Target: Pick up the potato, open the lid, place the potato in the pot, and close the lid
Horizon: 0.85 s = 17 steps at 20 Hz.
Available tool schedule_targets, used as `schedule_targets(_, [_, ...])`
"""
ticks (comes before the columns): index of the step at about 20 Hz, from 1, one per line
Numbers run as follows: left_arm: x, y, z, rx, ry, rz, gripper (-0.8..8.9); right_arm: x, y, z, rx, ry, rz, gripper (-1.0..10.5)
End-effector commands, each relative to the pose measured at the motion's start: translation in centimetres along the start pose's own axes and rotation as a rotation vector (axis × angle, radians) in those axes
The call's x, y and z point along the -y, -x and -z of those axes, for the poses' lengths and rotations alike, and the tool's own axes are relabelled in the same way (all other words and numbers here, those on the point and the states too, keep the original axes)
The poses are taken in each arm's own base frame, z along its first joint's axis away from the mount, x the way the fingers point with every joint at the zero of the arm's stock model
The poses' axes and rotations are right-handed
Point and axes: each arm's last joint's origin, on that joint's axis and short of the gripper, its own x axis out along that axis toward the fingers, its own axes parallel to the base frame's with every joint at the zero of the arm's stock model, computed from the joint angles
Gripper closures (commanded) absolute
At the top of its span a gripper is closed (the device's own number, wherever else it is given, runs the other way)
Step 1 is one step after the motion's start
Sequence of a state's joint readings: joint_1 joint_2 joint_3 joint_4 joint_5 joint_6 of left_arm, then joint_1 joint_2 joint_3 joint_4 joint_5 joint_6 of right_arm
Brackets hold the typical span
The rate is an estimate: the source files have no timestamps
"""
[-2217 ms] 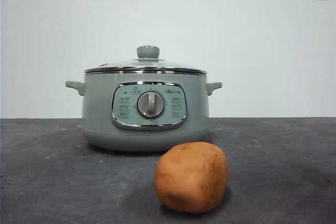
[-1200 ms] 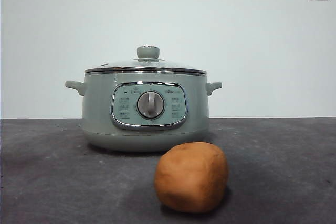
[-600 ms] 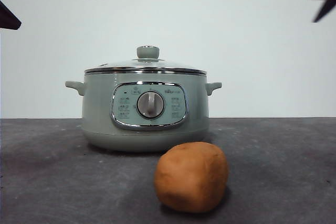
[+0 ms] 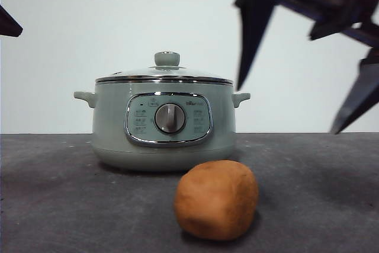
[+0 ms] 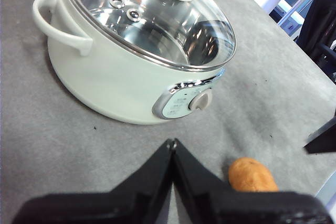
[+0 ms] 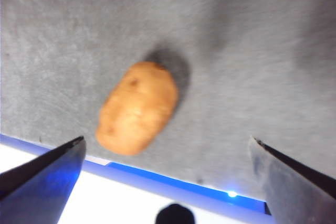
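Nothing of the task looks done yet: the potato [image 4: 216,199] lies untouched on the table [image 4: 59,205] near its front edge, and the lid [image 4: 164,74] sits closed on the pot [image 4: 163,125] just behind it. The right gripper [image 4: 296,102] hangs above, spread wide and empty; the left gripper [image 5: 172,145] waits at the side, pinched closed on nothing. Every step remains. The potato is orange-brown, lumpy and matte.

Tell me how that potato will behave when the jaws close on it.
The potato looks solid and lumpy, so it will likely stay stiff in the grip. Its rounded, oblong shape suggests it could roll or twist if pinched off-centre. Its matte skin probably gives fair friction. The right gripper hangs wide open above it.
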<state>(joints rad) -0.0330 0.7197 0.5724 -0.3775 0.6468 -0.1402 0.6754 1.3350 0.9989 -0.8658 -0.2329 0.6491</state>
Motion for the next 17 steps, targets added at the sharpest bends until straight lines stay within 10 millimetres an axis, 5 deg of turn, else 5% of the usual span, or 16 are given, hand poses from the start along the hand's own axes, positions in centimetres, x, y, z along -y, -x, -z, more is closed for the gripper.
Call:
schedule_targets(1, [-0.1,-0.1,0.0,-0.005,0.005,0.006,8.17,-1.5,-1.0,-0.3,-0.013,-0.046,0.026,3.5])
schedule_targets(7, [-0.5,-0.6,0.1,-0.034,0.024,0.001,8.17,-4.3,-4.5,0.1,-0.094,-0.040,0.110,3.5])
schedule_targets(14, [-0.7,-0.9,0.3,-0.059,0.027,-0.009,8.17,-5.0,-8.6,-0.1,-0.181,-0.056,0.189,3.6])
schedule_targets(17, [-0.8,-0.9,0.5,-0.081,0.014,-0.011,8.17,-4.9,-9.2,-0.1,-0.194,-0.065,0.205,5.4])
